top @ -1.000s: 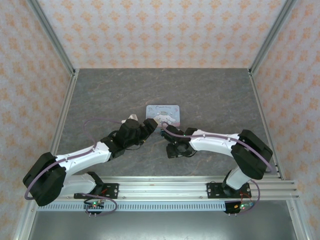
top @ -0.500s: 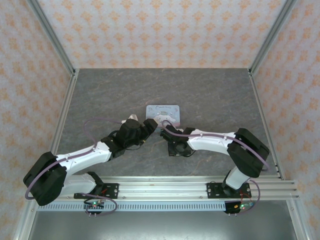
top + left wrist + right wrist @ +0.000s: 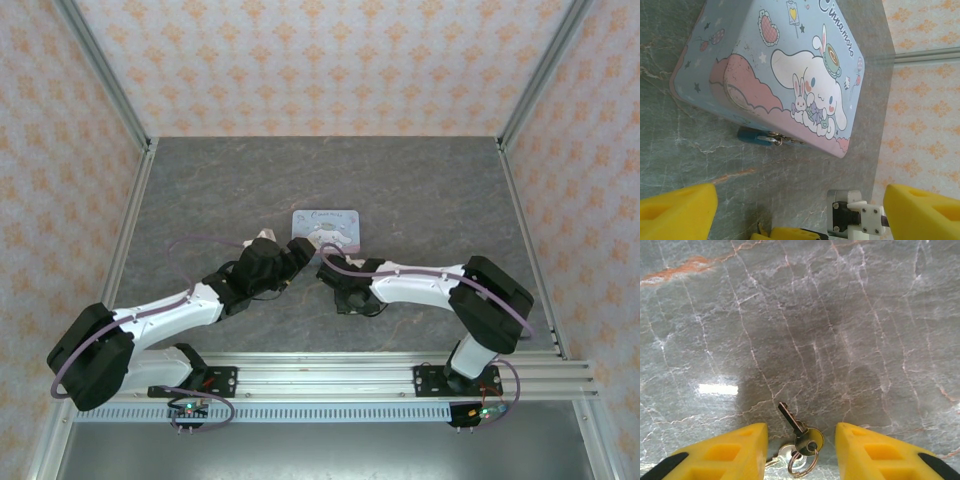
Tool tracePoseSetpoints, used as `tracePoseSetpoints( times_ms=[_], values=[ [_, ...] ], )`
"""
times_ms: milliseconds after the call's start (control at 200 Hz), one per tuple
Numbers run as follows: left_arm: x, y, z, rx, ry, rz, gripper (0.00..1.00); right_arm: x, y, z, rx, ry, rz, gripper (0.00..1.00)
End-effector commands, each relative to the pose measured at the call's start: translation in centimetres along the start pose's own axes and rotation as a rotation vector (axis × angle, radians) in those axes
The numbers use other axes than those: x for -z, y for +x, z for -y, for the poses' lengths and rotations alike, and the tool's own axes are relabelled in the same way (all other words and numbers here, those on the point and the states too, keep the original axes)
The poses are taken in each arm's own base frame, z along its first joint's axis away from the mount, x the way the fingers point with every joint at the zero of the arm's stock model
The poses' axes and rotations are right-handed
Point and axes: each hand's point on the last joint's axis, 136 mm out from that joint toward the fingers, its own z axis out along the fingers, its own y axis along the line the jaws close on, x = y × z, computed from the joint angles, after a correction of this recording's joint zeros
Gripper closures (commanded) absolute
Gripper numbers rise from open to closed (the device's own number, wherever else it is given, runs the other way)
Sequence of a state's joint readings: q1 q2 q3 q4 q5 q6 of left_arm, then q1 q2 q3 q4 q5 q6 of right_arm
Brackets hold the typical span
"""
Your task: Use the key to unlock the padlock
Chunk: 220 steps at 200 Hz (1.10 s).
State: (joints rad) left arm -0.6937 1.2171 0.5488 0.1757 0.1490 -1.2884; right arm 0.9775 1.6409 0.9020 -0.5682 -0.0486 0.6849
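The small teal padlock (image 3: 752, 136) lies on the table against the near side of a pastel-blue cartoon tin (image 3: 790, 55), its metal shackle hooked to the tin's clasp. My left gripper (image 3: 800, 215) is open just short of it, with one yellow finger (image 3: 677, 210) on each side and nothing between them. The key (image 3: 799, 427), on a ring with a second key (image 3: 782, 454), lies flat on the table. My right gripper (image 3: 800, 429) is open with its fingers (image 3: 725, 452) on either side of the key, not touching it. Seen from above, the left gripper (image 3: 296, 250) and the right gripper (image 3: 326, 268) meet just in front of the tin (image 3: 325, 226).
The grey marble tabletop (image 3: 420, 190) is ringed by patterned walls and metal frame posts (image 3: 105, 70). Part of the right arm's white wrist (image 3: 855, 217) sits close in front of my left gripper.
The right arm has shifted a little left and toward the tin, closer to the left gripper. The left arm has stayed put.
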Motion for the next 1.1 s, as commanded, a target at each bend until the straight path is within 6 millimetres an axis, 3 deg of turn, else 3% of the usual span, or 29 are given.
tracePoseSetpoints(
  times_ms=[0,200,405,726,1096],
  values=[
    [-0.1,-0.7,0.4,-0.011,0.007,0.029,0.13,-0.8,1.3,1.0,-0.006,0.06,-0.045,0.62],
    [0.0,-0.8,0.4,-0.007,0.009,0.031,0.13,-1.2,1.9,0.8,-0.024,0.036,-0.065,0.73],
    [0.3,-1.0,0.4,-0.01,0.009,0.033,0.12,-1.2,2.2,0.7,-0.028,0.005,-0.068,1.0],
    [0.4,-1.0,0.2,-0.014,0.004,0.032,0.11,0.3,0.6,-0.9,-0.078,-0.213,-0.008,1.0],
    [0.0,-0.5,-0.1,-0.07,-0.014,0.007,0.11,2.0,-0.5,-0.6,-0.12,-0.398,0.075,1.0]
  ],
)
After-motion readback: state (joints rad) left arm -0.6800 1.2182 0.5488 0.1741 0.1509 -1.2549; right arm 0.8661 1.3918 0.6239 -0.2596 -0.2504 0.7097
